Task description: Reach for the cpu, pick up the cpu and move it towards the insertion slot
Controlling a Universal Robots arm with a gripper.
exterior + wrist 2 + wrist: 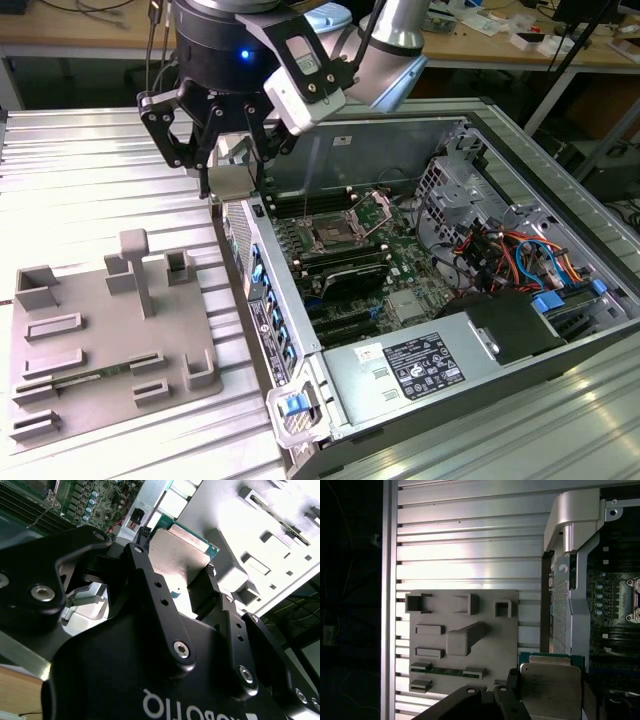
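The cpu is held in the gripper, clamped between two black fingers pressed against opposite edges, as seen in the second wrist view. Its pale silvery top faces the camera, and a thin green border is seen along its far edge. In the first wrist view the cpu is seen from above, lying flat and lifted clear of the surfaces below, with the gripper at its side.

In the exterior view the gripper hangs from the arm over the left wall of the open computer case, at the corner towards the exterior view's left. The cpu is seen there as a small pale square between the fingers, above the rim of the case and short of the board inside.

Beside the case, on the exterior view's left, a gray fixture plate with raised blocks and shallow recesses lies on the ribbed metal table. The same plate is seen in the first wrist view, right beside the held cpu.

Farther in, the motherboard lies flat in the case. The insertion slot is seen on it as a square socket with a silver frame and a dark centre, its frame raised open behind it. It lies near the gripper, lower and deeper in the case. A wooden bench stands in the background.
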